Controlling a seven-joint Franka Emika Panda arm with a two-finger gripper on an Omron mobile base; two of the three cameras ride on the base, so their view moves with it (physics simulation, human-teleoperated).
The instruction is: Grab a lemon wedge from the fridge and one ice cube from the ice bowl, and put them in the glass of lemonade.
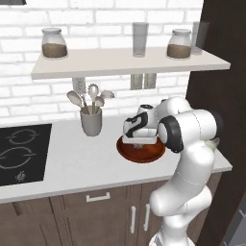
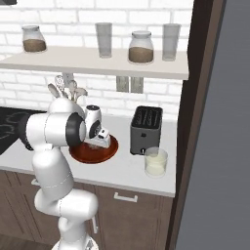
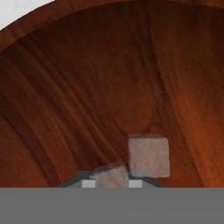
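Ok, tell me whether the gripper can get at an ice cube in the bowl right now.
Probably yes. The gripper is down inside the ice bowl, and one ice cube sits between its fingertips with nothing in the way. A second cube lies beside it.

Second ice cube (image 3: 148, 156) just beside hand (image 3: 112, 183)

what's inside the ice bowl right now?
Hand view: two ice cubes on the ice bowl floor, one ice cube between the claw tips, another beside it. From the base views, the hand covers the bowl's middle.
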